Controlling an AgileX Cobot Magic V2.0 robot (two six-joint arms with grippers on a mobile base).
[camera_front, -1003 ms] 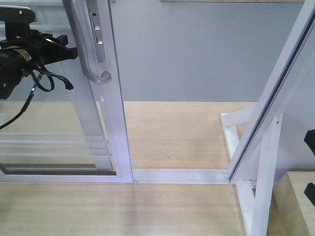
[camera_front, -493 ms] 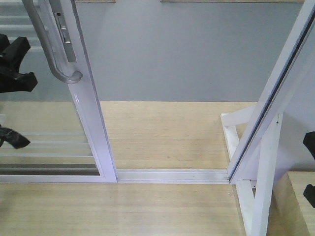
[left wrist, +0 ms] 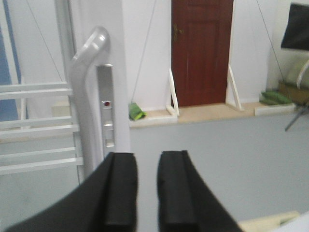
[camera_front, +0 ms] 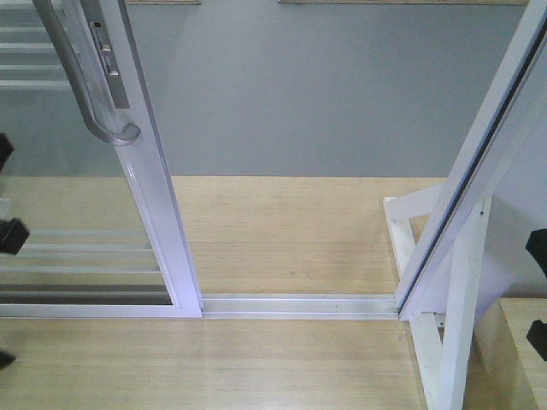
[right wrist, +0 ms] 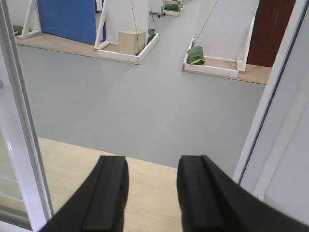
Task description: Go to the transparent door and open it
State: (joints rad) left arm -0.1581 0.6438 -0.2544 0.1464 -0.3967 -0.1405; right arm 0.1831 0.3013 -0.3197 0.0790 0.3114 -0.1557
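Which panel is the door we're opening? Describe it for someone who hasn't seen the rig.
Front view: follow the white floor track across the wooden platform to its left end. The transparent door stands there, a clear glass panel in a white frame with thin horizontal white bars. Unlike the leaning white frame on the right, it carries a curved grey bar handle beside a lock plate.

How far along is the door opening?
Mostly done: the transparent door sits slid to the left, leaving a wide gap along the floor track to the right frame. Nothing in hand: the left tool is off the handle, jaws slightly apart and empty; the right tool is open. Possibly nothing remains.
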